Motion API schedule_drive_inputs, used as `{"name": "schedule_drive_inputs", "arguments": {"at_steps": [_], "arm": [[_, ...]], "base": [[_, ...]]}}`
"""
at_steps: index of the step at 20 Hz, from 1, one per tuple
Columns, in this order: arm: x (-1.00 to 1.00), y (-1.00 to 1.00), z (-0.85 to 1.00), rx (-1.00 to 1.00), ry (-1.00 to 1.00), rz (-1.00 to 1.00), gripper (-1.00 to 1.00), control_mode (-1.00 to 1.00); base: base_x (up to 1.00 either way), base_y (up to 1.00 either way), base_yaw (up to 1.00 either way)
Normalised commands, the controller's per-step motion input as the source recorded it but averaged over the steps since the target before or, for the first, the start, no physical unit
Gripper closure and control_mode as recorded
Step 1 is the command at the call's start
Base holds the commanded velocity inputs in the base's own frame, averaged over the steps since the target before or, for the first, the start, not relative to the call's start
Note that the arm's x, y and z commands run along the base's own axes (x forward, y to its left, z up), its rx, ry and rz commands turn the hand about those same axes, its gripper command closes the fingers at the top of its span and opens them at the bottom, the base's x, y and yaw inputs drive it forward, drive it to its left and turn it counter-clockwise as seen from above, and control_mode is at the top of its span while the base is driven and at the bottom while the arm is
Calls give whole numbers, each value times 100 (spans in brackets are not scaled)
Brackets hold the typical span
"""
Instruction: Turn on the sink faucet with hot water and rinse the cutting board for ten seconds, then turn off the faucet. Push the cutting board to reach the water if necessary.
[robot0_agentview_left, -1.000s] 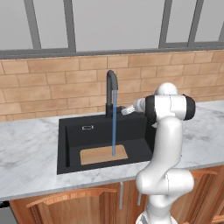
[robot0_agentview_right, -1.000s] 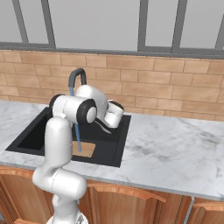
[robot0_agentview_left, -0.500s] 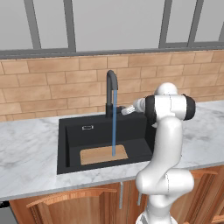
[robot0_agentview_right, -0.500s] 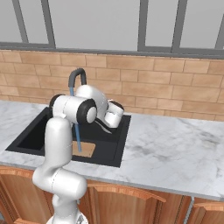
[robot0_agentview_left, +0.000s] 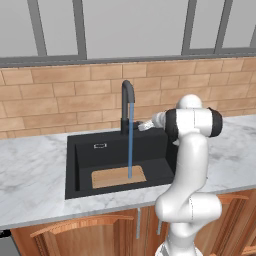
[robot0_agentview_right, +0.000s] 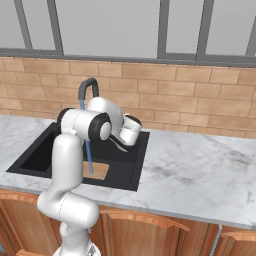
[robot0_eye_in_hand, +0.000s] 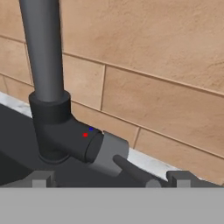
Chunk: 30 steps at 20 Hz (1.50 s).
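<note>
One thin blue stream of water (robot0_agentview_left: 130, 140) fell from the faucet (robot0_agentview_left: 126, 102) onto the cutting board (robot0_agentview_left: 118, 176), low centre in your sink (robot0_agentview_left: 80, 165). Your claw (robot0_eye_in_hand: 109, 180) sat spread apart around the faucet's lever (robot0_eye_in_hand: 131, 169) at frame bottom, gripping nothing.

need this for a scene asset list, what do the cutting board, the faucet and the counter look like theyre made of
Cutting board: looks like light-brown wood with a matte face; faint grain, hard to tell more.
Faucet: probably dark grey metal with a dull satin finish; smooth, even shading, no bright glints.
Counter: looks like pale marble or a marble-look stone, from its grey veining on white.
</note>
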Motion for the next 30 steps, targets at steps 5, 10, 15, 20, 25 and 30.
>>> {"name": "schedule_drive_inputs", "arguments": {"at_steps": [5,10,15,20,25,30], "arm": [[0,0,-3,0,0,0,-100,-100],[0,0,-8,0,0,0,-100,-100],[0,0,-3,0,0,0,-100,-100],[0,9,0,0,0,0,-100,-100],[0,12,0,0,0,0,-100,-100],[0,15,0,0,0,0,-100,-100]], "base": [[0,0,0],[0,0,0],[0,0,0],[0,0,0],[0,0,0],[0,0,0]]}}
